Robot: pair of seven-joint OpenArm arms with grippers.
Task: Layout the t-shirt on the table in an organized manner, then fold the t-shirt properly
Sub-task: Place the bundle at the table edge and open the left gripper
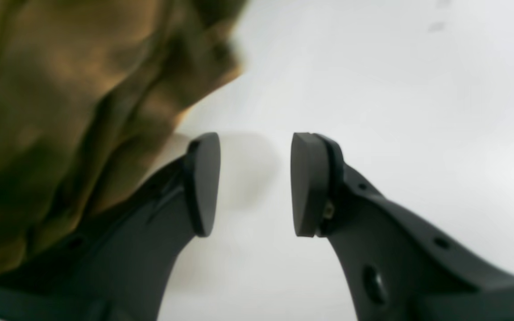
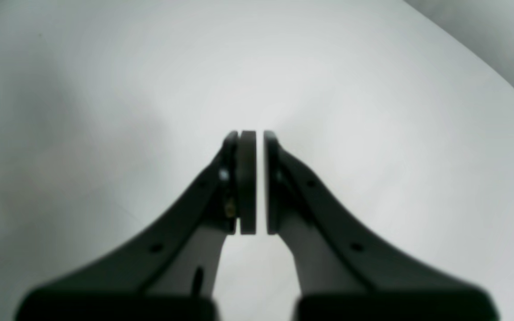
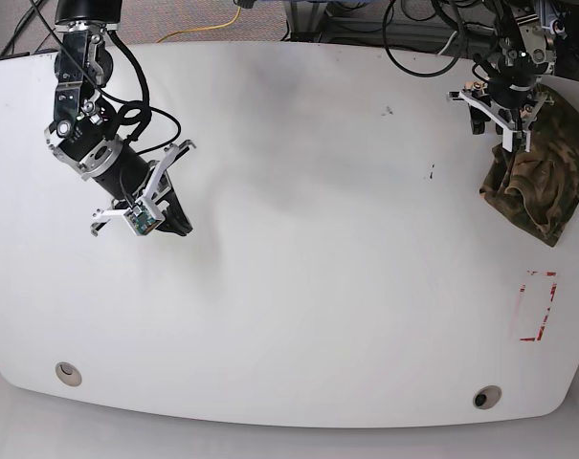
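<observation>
The camouflage t-shirt (image 3: 543,186) lies crumpled in a heap at the right edge of the white table (image 3: 318,239). My left gripper (image 3: 508,142) hangs at the heap's upper left corner. In the left wrist view the left gripper (image 1: 254,183) is open, with only bare table (image 1: 395,89) between its pads; the t-shirt (image 1: 60,111) sits just left of the left finger. My right gripper (image 3: 174,218) is far off over the table's left half. Its pads (image 2: 248,183) stand shut with nothing between them, above bare table (image 2: 105,89).
A red rectangular outline (image 3: 536,306) is marked near the right front. Two round holes (image 3: 68,373) (image 3: 486,396) sit near the front edge. Small dark specks (image 3: 430,174) mark the surface left of the shirt. Cables run behind the table's far edge.
</observation>
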